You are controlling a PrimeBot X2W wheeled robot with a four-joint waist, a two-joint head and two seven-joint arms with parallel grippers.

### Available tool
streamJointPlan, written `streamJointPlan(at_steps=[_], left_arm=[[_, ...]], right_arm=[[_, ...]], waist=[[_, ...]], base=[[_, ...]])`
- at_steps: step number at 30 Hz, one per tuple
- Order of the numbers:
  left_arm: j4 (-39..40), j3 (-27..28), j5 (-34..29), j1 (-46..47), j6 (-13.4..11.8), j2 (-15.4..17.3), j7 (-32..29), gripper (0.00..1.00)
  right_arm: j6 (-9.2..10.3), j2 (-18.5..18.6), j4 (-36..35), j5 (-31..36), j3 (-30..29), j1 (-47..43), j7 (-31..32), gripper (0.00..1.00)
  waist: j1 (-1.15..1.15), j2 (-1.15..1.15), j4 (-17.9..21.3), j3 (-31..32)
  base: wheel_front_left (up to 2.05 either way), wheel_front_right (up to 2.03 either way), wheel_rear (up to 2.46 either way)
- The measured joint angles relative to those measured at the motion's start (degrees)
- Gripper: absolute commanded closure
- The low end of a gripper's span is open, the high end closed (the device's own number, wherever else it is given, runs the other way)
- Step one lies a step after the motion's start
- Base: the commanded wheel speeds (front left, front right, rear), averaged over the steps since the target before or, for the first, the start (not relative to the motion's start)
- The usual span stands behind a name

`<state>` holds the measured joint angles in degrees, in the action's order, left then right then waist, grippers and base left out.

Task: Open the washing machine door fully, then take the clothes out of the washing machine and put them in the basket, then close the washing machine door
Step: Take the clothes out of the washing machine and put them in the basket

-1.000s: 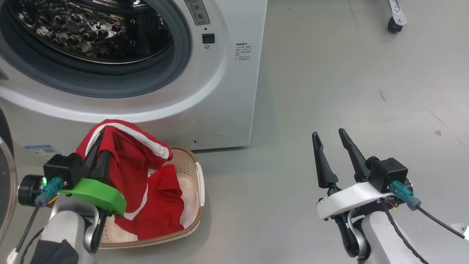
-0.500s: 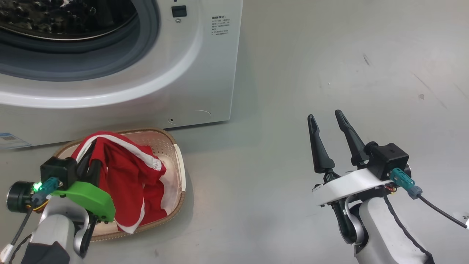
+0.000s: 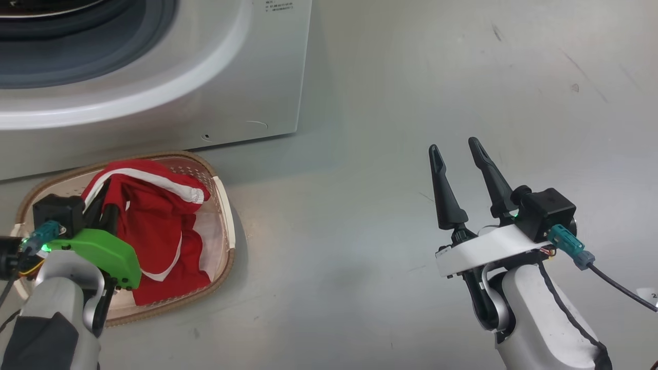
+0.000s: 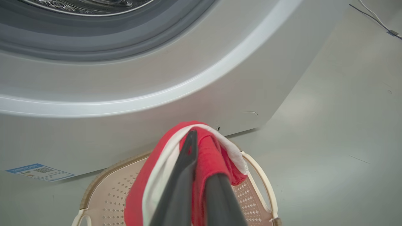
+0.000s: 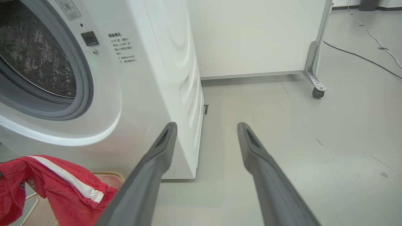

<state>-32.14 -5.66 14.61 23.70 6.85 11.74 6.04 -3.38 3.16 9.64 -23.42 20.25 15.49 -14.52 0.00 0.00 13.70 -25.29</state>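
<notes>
Presently left end effector [image 3: 105, 196] pinches the clothes [image 3: 154, 223] over the basket [image 3: 229, 221]; right end effector [image 3: 453, 144] gapes empty.

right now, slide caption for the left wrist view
Left end effector shut on clothes over the basket, washing machine behind.

Rear left: washing machine [image 3: 216, 77]. Just before its front, on the floor [image 3: 360, 231]: basket [image 3: 229, 241]. In the basket: clothes [image 3: 159, 231], top part raised around the left gripper [image 3: 107, 205]. Well right of the basket, over the floor: right gripper [image 3: 454, 145].
</notes>
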Motion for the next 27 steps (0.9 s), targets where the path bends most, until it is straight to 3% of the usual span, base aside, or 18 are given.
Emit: streamJointPlan(at_steps=[27], left_arm=[[-14.67, 3.46, 1.47, 6.89, -1.43, 2.13, -1.02, 1.00]], right_arm=[[1.08, -0.13, -1.34, 1.44, 0.27, 3.01, 0.00, 0.00]], waist=[[0.00, 0.00, 1.61, -7.54]], base=[[0.00, 0.00, 0.00]])
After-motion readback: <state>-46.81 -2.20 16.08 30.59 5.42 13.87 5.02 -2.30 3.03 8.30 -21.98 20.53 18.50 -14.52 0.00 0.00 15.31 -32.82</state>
